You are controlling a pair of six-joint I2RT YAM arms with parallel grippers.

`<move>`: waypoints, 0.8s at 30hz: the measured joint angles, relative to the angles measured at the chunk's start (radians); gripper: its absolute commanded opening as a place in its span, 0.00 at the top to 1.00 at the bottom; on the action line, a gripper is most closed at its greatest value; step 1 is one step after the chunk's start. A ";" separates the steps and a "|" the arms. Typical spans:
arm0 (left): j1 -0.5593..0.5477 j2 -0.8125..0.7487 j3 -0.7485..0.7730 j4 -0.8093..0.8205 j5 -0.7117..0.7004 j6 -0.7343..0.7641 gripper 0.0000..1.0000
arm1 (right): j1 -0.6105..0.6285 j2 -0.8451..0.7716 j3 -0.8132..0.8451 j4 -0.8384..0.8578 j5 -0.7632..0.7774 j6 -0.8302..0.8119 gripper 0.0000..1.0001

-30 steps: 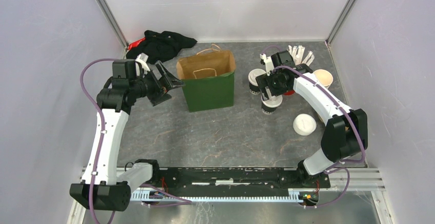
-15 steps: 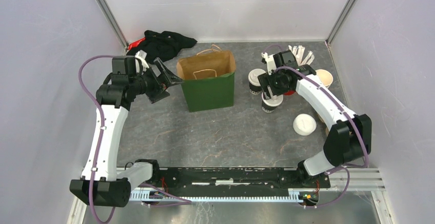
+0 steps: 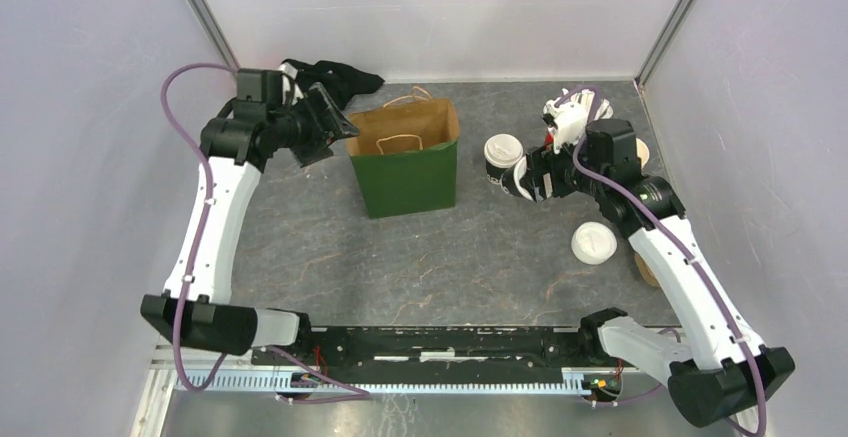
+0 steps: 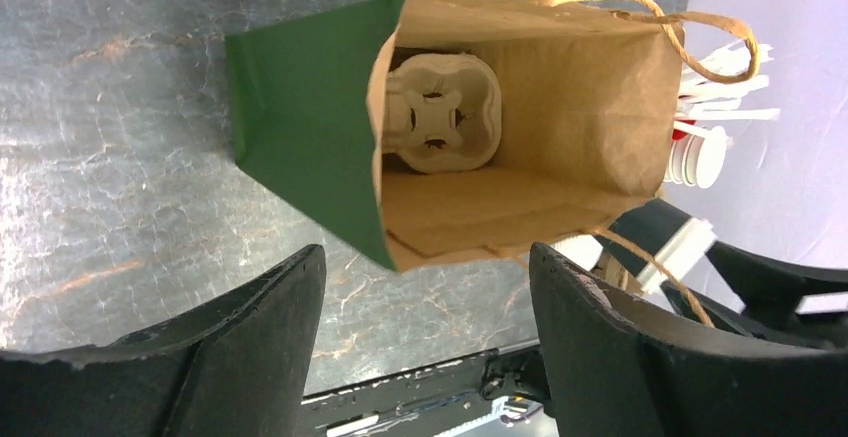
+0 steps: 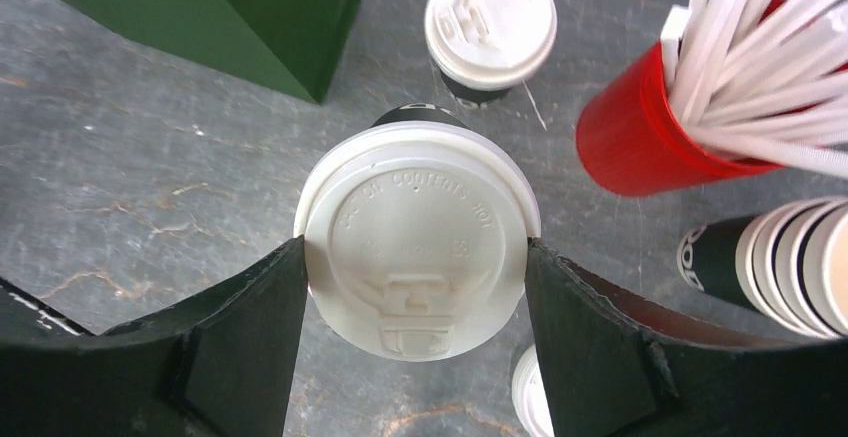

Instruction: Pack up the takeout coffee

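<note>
Right gripper (image 5: 415, 257) clamps one lidded coffee cup (image 5: 417, 207) by its lid rim, axis tilted, just right of the green paper bag (image 3: 405, 172), whose open mouth lies leftward; the second cup (image 3: 503, 152) stands beside it. Left gripper (image 4: 428, 257) gapes empty at the bag's left rim, a pulp cup carrier (image 4: 440, 117) inside

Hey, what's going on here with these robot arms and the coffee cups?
The robot is packing takeout coffee. Its right gripper is closed on one lidded coffee cup near the red straw holder. The second lidded cup stands on the table close by. The left gripper hovers open by the mouth of the green paper bag, which holds a pale cup carrier and no cups yet.
</note>
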 measured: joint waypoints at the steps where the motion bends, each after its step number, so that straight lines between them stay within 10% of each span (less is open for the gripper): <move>1: -0.022 0.026 0.025 -0.005 -0.025 0.008 0.23 | 0.000 -0.013 0.002 0.006 -0.011 -0.001 0.33; 9: -0.099 0.199 0.132 -0.040 -0.218 0.074 0.36 | -0.001 -0.034 0.063 0.028 -0.097 0.003 0.39; 24: -0.148 0.237 0.079 0.096 -0.308 0.185 0.92 | 0.164 0.171 0.488 0.050 -0.185 -0.022 0.45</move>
